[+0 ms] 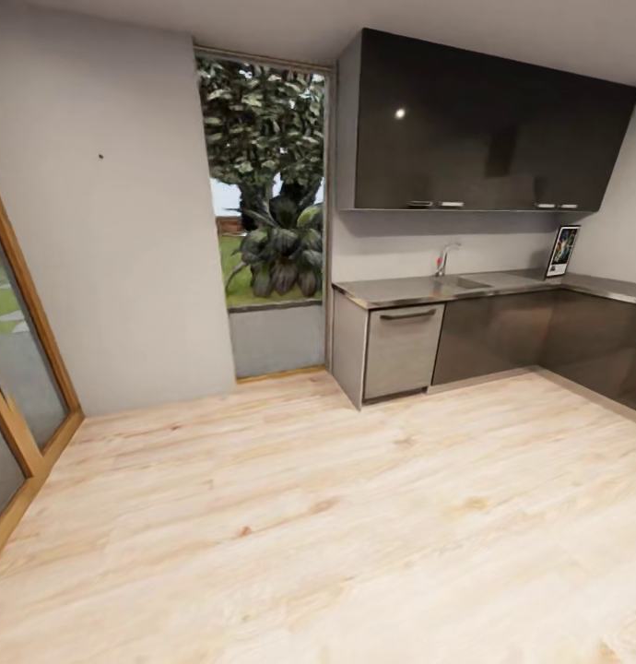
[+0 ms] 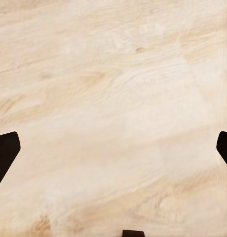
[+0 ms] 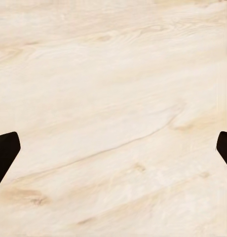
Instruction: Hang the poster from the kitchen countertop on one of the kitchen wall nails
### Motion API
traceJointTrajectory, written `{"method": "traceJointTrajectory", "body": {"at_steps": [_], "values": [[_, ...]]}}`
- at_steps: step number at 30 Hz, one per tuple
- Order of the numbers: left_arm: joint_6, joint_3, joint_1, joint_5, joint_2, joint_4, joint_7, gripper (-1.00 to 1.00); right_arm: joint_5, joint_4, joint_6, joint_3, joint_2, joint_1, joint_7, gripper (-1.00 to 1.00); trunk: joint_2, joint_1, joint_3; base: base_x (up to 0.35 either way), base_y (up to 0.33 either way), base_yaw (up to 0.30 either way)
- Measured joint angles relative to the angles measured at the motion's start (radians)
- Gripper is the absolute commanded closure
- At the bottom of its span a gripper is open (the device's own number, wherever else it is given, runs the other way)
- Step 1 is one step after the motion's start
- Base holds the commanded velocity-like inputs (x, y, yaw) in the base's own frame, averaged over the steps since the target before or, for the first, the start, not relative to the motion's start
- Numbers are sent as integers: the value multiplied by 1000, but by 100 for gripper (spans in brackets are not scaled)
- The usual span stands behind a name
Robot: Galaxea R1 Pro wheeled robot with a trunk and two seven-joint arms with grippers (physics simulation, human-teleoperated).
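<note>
Approach stage: the poster [image 1: 562, 251] leans upright against the wall on the countertop [image 1: 419, 290], right of the tap [image 1: 444, 259]; both claws [image 2: 113, 150] [image 3: 113, 148], spread and empty, face the plank floor [image 1: 309, 516].

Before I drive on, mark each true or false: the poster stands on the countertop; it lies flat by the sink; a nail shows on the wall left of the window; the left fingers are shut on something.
1. The poster stands on the kitchen countertop. True.
2. It lies flat by the sink. False: it stands upright in the far corner against the wall.
3. A nail shows on the wall left of the window. True.
4. The left fingers are shut on something. False: they stand wide apart over bare floor.
</note>
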Motion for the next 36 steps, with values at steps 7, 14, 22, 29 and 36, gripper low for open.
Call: {"method": "traceJointTrajectory", "body": {"at_steps": [7,14,22,29,36], "values": [[0,0,0,0,0,0,0,-100,0,0,0,0,0,0,0,-100,0,0,0,272,-224,0],[0,1,0,0,0,1,0,-100,0,0,0,0,0,0,0,-100,0,0,1,263,-236,-95],[0,1,0,0,0,1,1,-100,0,0,0,0,0,0,0,-100,0,0,6,256,-243,-278],[0,1,0,0,0,1,1,-100,0,0,0,0,0,0,0,-100,0,0,10,286,-185,-290],[0,1,0,0,0,1,1,-100,0,0,0,0,0,0,0,-100,0,0,15,300,-161,-291]]}}
